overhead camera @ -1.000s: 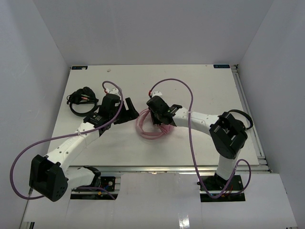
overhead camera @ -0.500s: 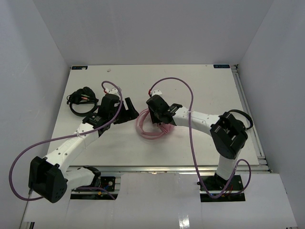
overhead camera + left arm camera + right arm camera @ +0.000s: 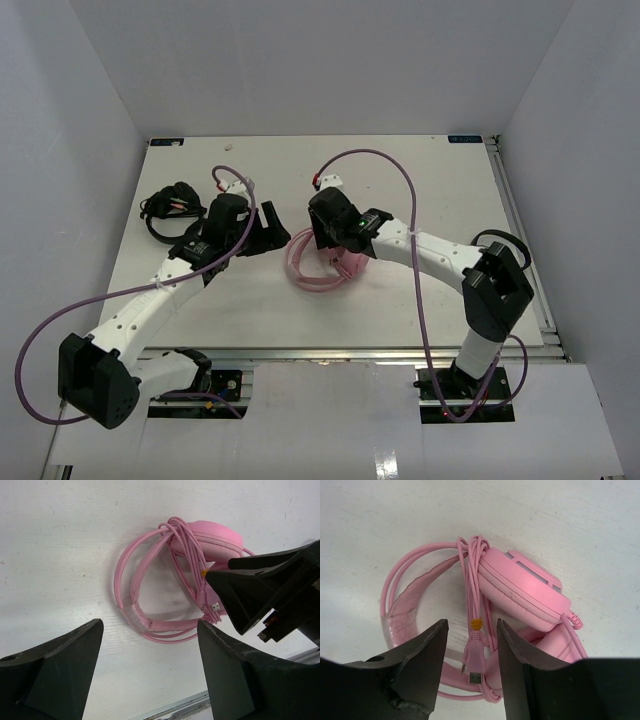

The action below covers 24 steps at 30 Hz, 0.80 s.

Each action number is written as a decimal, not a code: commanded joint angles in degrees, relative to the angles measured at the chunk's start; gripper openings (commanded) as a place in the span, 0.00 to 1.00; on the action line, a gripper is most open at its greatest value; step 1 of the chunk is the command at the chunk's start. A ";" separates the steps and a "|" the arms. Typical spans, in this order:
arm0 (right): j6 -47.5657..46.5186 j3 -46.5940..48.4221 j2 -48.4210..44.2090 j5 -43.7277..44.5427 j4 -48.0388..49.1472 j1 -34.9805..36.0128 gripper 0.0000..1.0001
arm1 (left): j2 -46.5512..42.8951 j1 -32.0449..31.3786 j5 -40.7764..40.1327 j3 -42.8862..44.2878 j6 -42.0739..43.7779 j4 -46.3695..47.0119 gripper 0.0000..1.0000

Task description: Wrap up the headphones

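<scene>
The pink headphones (image 3: 318,268) lie on the white table between my two grippers. In the right wrist view their cable (image 3: 472,575) is looped in a bundle over the headband (image 3: 402,605) beside the ear cup (image 3: 520,587). The cable's USB plug (image 3: 476,662), with an orange band, lies in the gap of my right gripper (image 3: 471,666), which hovers above it, open and holding nothing. My left gripper (image 3: 149,655) is open wide and empty, just left of the headphones (image 3: 200,535). In the top view it (image 3: 272,235) sits beside the right gripper (image 3: 332,243).
A black headset (image 3: 165,212) lies at the table's left side behind my left arm. A black band (image 3: 503,240) shows at the right by my right arm. The table's metal front edge (image 3: 180,705) is well in front of the left gripper.
My right arm has stretched out and its gripper has shifted slightly toward the back over the headphones. The left arm and the headphones have barely moved.
</scene>
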 commanded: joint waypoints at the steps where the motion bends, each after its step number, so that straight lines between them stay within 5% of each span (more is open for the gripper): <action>1: -0.60 3.52 -7.38 1.82 -5.00 0.86 0.53 | -1.64 0.31 3.29 7.98 4.80 -0.14 0.87; 8: -1.78 -3.88 -26.74 2.75 -9.70 1.36 0.89 | -8.24 0.24 10.18 7.92 5.95 2.78 0.94; 14: -2.55 -11.81 -41.39 2.27 -14.19 1.45 0.90 | -13.60 0.24 15.90 1.47 6.43 3.86 0.98; 24: 0.16 -31.99 -64.61 3.30 -6.27 1.45 0.90 | -35.64 0.24 16.28 -13.12 7.44 4.35 0.98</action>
